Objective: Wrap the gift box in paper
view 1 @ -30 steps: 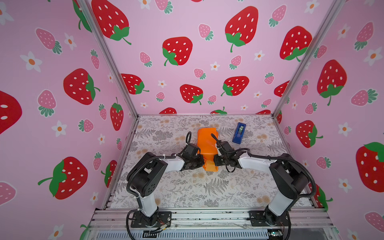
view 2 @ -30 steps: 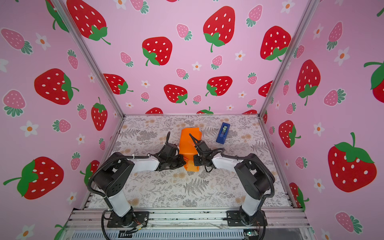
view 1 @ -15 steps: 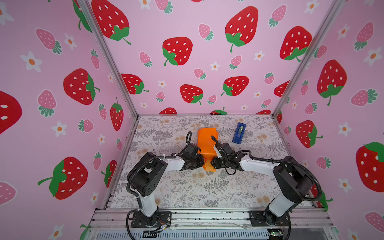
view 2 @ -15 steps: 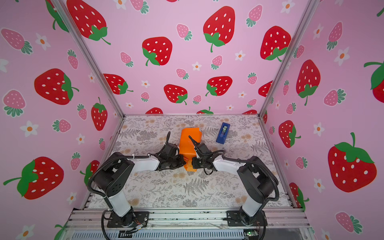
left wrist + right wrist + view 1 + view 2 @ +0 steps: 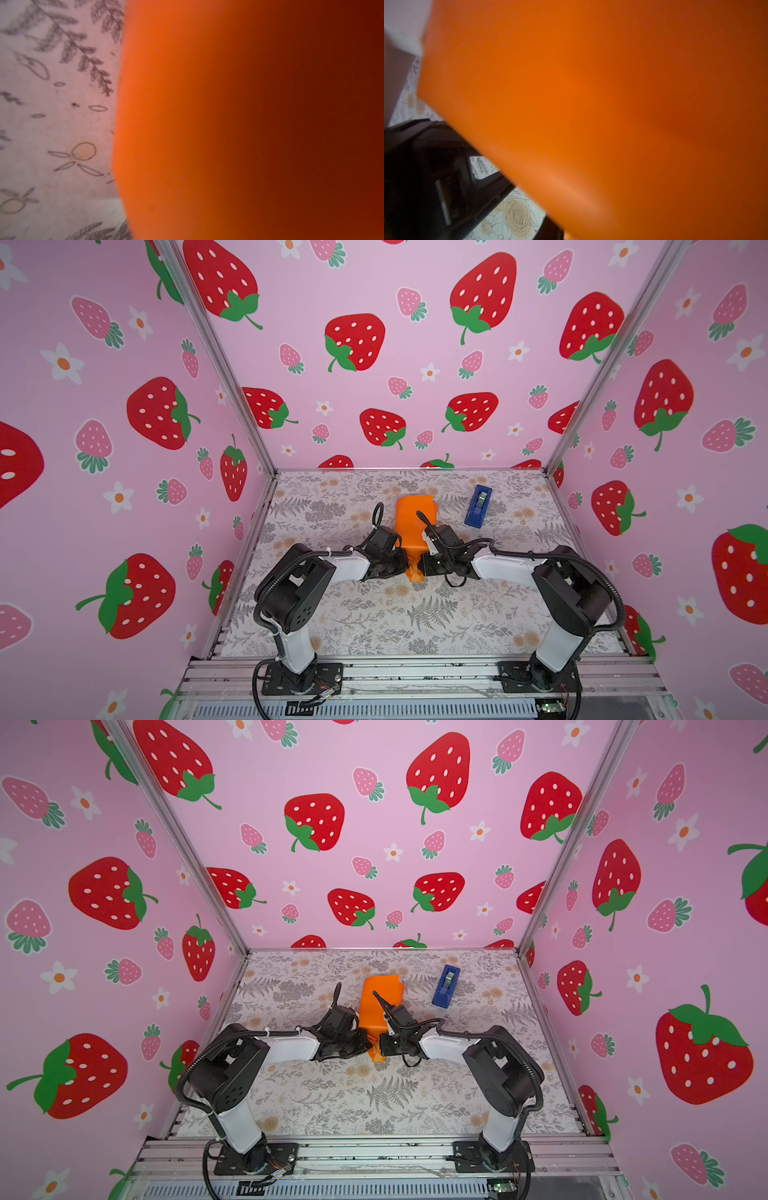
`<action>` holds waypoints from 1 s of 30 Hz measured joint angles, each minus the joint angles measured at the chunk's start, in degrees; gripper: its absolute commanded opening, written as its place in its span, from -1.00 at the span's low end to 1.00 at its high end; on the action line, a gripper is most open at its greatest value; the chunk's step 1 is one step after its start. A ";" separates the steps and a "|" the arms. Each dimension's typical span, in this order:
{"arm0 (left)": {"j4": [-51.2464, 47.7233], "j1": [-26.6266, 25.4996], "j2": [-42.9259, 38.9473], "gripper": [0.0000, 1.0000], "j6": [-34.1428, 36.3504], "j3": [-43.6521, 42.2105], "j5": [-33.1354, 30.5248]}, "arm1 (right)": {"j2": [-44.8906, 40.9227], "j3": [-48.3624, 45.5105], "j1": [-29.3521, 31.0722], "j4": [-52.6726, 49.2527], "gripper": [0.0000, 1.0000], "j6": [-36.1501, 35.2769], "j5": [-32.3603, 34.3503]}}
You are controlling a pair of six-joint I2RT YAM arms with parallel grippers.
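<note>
The paper (image 5: 413, 518) lay near the middle of the bench (image 5: 374, 614), folded into a boxy orange bundle whose long side ran from 12 to 6 o'clock in both top views. The gift box was hidden from every view. At the bundle's 6 o'clock end the paper narrowed to a small flap, and both arms met there. The left gripper (image 5: 404, 565) pressed in from 7 o'clock with its jaws closed, though the views did not show whether paper was caught between them. The right gripper (image 5: 424, 566) came in from 5 o'clock, touching the flap; I could not tell how its jaws stood. Both wrist views were filled by blurred orange paper (image 5: 228, 124) against the floral bench covering. A blue tape dispenser (image 5: 478, 506) stood at 2 o'clock from the bundle, apart from it.
</note>
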 measured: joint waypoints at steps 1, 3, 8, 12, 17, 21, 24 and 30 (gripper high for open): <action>0.02 0.00 0.04 -1.00 0.00 0.00 0.04 | 0.13 0.02 0.00 0.24 -0.69 0.07 0.02; 0.00 0.02 0.07 -1.00 -0.02 0.04 0.11 | 0.55 0.04 0.00 0.83 -0.71 0.09 0.09; 0.04 0.02 0.26 -1.00 -0.02 0.22 0.35 | 1.97 0.15 0.00 2.54 -0.74 0.22 0.26; 0.04 0.02 0.28 -1.00 -0.02 0.24 0.35 | 2.58 0.15 0.00 3.96 -0.74 0.48 0.42; 0.02 0.00 0.35 -1.00 -0.02 0.31 0.37 | 2.58 0.15 0.00 6.08 -0.77 0.87 0.96; -0.02 0.00 0.44 -1.00 -0.02 0.44 0.39 | 2.69 0.13 0.00 7.21 -0.80 1.44 1.90; -0.13 0.00 0.48 -1.00 -0.02 0.57 0.37 | 2.95 0.07 0.00 8.24 -0.80 1.70 2.38; -1.07 0.00 0.48 -1.00 -0.13 1.09 0.37 | 3.58 -0.96 0.00 10.91 -0.82 2.03 3.32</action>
